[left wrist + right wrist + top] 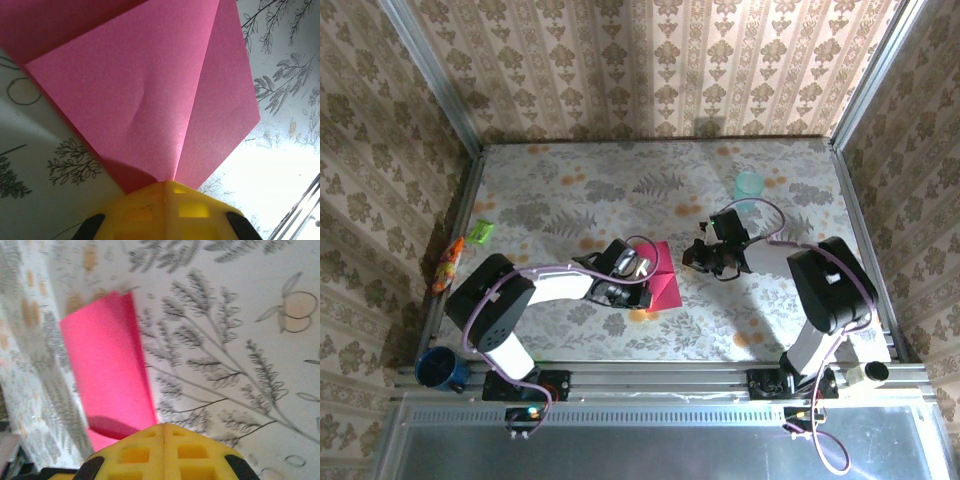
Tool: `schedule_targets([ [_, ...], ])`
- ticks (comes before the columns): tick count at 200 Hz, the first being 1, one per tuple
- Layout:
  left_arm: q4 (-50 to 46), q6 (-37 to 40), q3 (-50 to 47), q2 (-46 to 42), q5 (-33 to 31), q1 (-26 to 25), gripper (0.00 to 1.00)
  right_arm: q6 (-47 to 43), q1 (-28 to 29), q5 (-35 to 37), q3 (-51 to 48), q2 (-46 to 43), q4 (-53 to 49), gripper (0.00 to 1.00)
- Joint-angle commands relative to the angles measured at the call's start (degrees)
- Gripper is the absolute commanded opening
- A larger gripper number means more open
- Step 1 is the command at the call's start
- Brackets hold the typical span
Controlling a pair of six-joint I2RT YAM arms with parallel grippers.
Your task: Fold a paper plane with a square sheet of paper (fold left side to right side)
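Yellow fingers [140, 212] of the left pincer [167, 192] are pressed together. Their tips touch the near edge of the sheet of paper [150, 90], where two folded layers meet; a pinch cannot be confirmed. The right pincer [164, 435] is likewise pressed together and holds nothing, with the sheet at its 10 o'clock. On the table [570, 200] the sheet lies near centre, left pincer at its 9 o'clock, right pincer at 2 o'clock. Judged step: creasing the left-to-right fold. The next move calls for pressing along the crease without shifting the sheet.
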Motion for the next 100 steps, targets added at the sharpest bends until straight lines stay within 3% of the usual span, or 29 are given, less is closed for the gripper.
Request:
schedule_targets([
  [1, -6.0, 2.0, 1.0, 1.5, -2.2, 0.6, 0.00, 0.8, 1.9, -0.2, -1.6, -3.3, 0.2, 0.00],
  [46, -7.1, 3.0, 2.3, 2.0, -2.1, 0.9, 0.00, 5.7, 7.9, -1.0, -1.7, 0.5, 6.1, 0.00],
  [100, -7.4, 3.3, 3.3, 1.2, -1.5, 1.5, 0.00, 3.8, 8.3, 1.9, -1.4, 5.1, 3.4, 0.00],
])
